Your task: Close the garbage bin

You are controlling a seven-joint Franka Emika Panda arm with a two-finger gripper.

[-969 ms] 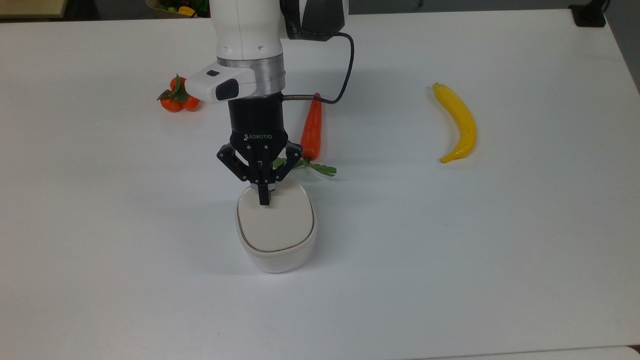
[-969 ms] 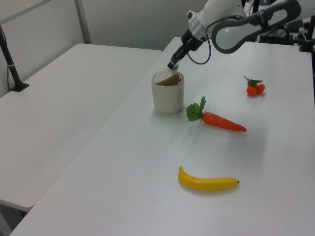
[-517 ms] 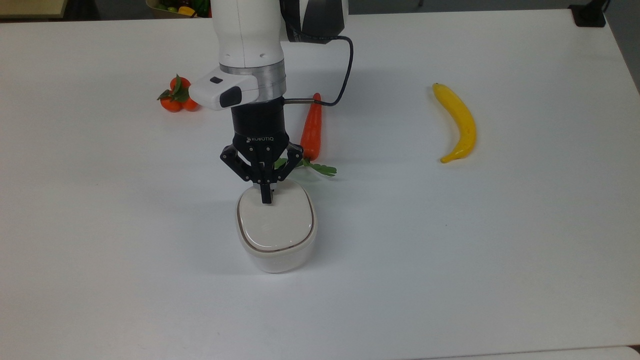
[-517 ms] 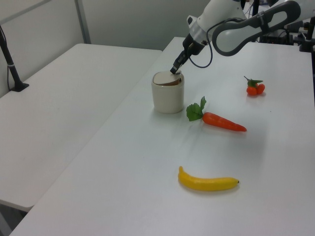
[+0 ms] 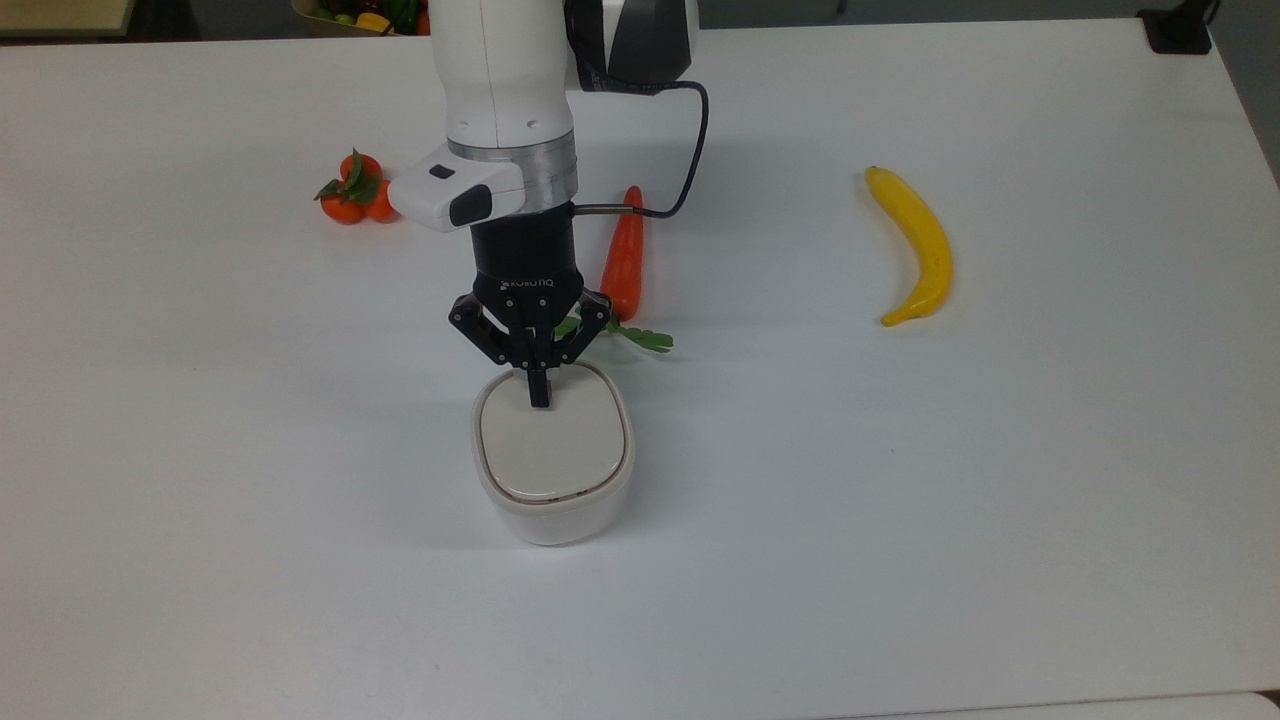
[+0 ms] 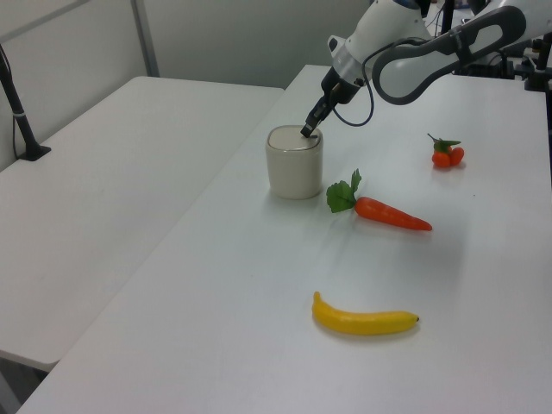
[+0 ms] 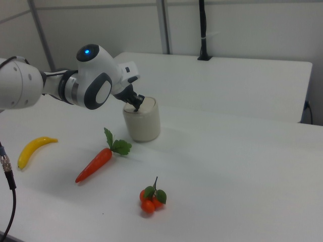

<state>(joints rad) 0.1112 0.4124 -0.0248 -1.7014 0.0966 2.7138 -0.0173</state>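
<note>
Gripper (image 5: 540,398) jaws pressed together, tip touching garbage bin (image 5: 552,455) lid near its far edge in the top view; lid lies flat directly beneath.

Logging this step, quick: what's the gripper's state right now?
Gripper: shut, holding nothing, fingertips pressed on the bin lid near its rear edge.

On the white desk (image 5: 1000,500) we see a yellow banana (image 5: 915,245) lying toward the top view's right edge. We find an orange carrot (image 5: 624,262) with green leaves mid-desk, and small tomatoes (image 5: 355,192) well apart from it, toward the top view's left.
</note>
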